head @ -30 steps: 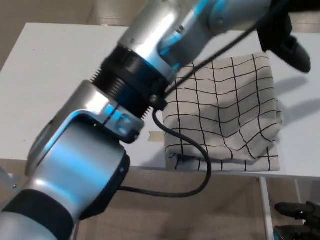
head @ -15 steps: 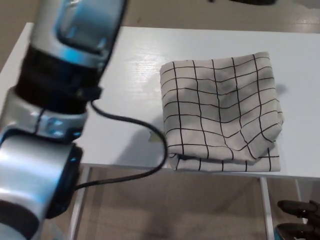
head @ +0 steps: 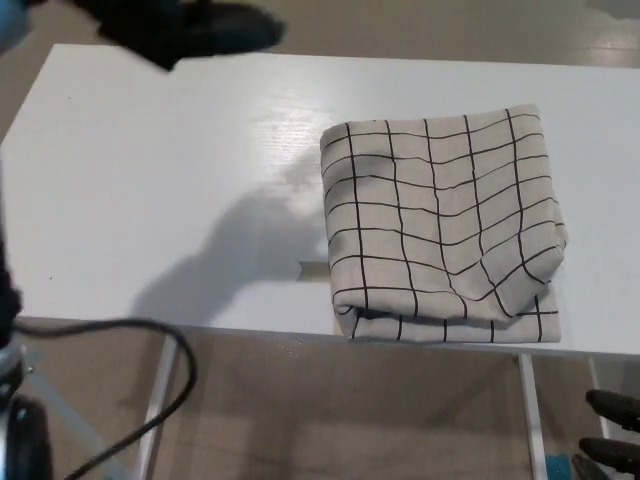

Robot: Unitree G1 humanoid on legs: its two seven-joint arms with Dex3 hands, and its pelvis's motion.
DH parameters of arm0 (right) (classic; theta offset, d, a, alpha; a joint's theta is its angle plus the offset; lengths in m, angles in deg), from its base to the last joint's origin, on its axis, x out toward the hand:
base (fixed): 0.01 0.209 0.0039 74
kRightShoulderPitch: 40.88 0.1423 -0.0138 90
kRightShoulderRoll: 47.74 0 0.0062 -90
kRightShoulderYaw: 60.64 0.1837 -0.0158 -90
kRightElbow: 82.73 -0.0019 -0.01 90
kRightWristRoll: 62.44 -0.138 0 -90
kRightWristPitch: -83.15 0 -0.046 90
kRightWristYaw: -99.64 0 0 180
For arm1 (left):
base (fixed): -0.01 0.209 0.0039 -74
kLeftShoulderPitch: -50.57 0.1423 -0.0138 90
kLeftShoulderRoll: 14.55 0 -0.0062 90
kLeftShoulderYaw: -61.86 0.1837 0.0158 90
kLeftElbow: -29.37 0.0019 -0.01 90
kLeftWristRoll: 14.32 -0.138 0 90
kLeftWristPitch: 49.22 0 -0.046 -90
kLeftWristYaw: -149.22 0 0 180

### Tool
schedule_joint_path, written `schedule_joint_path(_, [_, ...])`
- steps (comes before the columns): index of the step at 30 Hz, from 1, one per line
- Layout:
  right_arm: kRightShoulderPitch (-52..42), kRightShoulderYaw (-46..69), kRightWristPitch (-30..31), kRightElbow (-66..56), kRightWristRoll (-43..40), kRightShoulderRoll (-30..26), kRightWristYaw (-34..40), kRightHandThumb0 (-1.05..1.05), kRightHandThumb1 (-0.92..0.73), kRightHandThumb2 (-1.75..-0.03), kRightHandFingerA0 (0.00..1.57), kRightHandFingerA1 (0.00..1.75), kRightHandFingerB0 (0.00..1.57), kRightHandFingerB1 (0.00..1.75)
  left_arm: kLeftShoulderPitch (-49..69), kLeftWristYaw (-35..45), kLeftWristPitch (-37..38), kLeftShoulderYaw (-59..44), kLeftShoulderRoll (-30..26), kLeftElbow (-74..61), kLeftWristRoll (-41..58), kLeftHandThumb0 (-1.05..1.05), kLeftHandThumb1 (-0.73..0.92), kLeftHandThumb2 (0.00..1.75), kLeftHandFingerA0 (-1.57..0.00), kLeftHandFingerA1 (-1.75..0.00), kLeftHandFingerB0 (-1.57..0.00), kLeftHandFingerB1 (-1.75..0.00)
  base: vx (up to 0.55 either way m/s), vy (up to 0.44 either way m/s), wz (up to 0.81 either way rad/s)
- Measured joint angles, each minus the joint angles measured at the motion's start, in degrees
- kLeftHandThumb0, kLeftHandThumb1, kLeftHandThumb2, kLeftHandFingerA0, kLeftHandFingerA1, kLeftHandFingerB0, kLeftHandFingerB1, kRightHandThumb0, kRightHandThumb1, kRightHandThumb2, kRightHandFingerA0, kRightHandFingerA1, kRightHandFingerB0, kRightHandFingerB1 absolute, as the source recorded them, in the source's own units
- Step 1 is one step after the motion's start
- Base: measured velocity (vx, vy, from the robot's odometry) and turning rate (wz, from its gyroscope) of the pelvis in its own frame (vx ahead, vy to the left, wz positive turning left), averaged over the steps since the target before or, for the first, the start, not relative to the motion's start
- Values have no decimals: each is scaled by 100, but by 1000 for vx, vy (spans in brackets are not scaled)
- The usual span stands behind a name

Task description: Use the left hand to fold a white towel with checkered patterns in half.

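So I'm pulling my left arm back and away from the checkered towel (head: 440,225) now, which was half hidden behind it a second ago. The towel is lying doubled over at the near edge of the white table (head: 150,190), so I'm calling the fold done. My left hand (head: 185,28) is hovering well off to the towel's far left, touching nothing and holding nothing; too blurry to tell how far its fingers are spread.

Left hand raised, right hand low

The left hand (head: 185,30) hangs blurred over the bench's far left corner, holding nothing; the right hand's (head: 612,432) dark fingers show below the near right edge.
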State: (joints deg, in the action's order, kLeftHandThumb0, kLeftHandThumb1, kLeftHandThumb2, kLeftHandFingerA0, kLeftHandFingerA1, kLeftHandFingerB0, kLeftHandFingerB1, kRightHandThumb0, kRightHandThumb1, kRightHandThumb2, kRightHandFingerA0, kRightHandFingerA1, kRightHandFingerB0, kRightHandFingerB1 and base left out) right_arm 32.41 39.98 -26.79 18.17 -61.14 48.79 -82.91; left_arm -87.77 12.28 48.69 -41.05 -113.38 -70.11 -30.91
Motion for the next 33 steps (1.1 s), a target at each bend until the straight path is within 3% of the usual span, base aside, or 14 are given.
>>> schedule_joint_path(20, [-403,307,104,-488,-176,38,-35,-44,-55,-56,62,73,53,52,5077,1433,-656,-2484,-375,-628,1790,-68,42,77,-7,-30,-10,-29,0,0,0])
schedule_joint_path(21, [-465,316,112,-508,-194,60,-38,-44,-55,-56,62,73,53,52,5340,1531,-662,-2519,-398,-598,1849,-67,49,57,-6,-26,-13,-25,0,0,0])
schedule_joint_path(23, [-617,326,124,-548,-224,126,-45,-43,-55,-57,62,72,52,50,5872,1749,-676,-2570,-449,-513,2000,-67,48,56,-6,-26,-13,-25,0,0,0])
schedule_joint_path(24, [-660,326,126,-553,-230,137,-49,-43,-55,-57,61,71,51,49,5987,1801,-676,-2571,-459,-479,2033,-65,42,76,-5,-28,-11,-30,0,0,0])
schedule_joint_path(25, [-743,329,126,-560,-241,162,-56,-43,-55,-57,61,71,51,49,6207,1915,-680,-2568,-481,-373,2108,-65,42,76,-5,-28,-11,-30,0,0,0])
schedule_joint_path(26, [-784,330,126,-560,-248,173,-61,-42,-55,-57,61,71,50,48,6313,1982,-680,-2562,-483,-321,2148,-67,49,56,-18,-32,-20,-28,0,0,0])
schedule_joint_path(27, [-877,330,122,-524,-254,188,-72,-42,-55,-57,61,71,50,48,6465,2058,-646,-2493,-495,-125,2217,-67,49,56,-18,-32,-20,-28,0,0,0])
schedule_joint_path(28, [-985,323,118,-455,-269,231,-93,-42,-55,-57,61,71,50,48,6691,2179,-611,-2345,-486,214,2279,-31,19,83,-10,-51,-8,-49,0,0,0])
schedule_joint_path(29, [-1096,322,113,-321,-279,257,-108,-42,-55,-57,61,71,50,48,6930,2214,-531,-2166,-373,553,2292,-31,19,83,-10,-51,-8,-49,0,0,0])
schedule_joint_path(30, [-1149,322,109,-214,-284,266,-116,-41,-55,-56,60,72,50,49,7056,2186,-447,-2041,-267,762,2291,-64,47,55,-34,-36,-33,-32,0,0,0])
schedule_joint_path(31, [-1149,322,109,-214,-284,266,-116,-41,-55,-56,60,72,50,49,7056,2186,-447,-2041,-267,762,2291,-64,47,55,-34,-36,-33,-32,0,0,0])
schedule_joint_path(32, [-1239,315,109,-62,-283,294,-122,-41,-55,-56,60,72,50,49,7266,2015,-273,-1805,34,1140,2236,-68,42,77,-33,-45,-28,-40,0,0,0])
schedule_joint_path(33, [-1248,314,109,-52,-282,298,-122,-40,-55,-56,60,72,50,49,7281,1988,-255,-1785,71,1178,2226,-69,41,77,-35,-45,-33,-42,0,0,0])
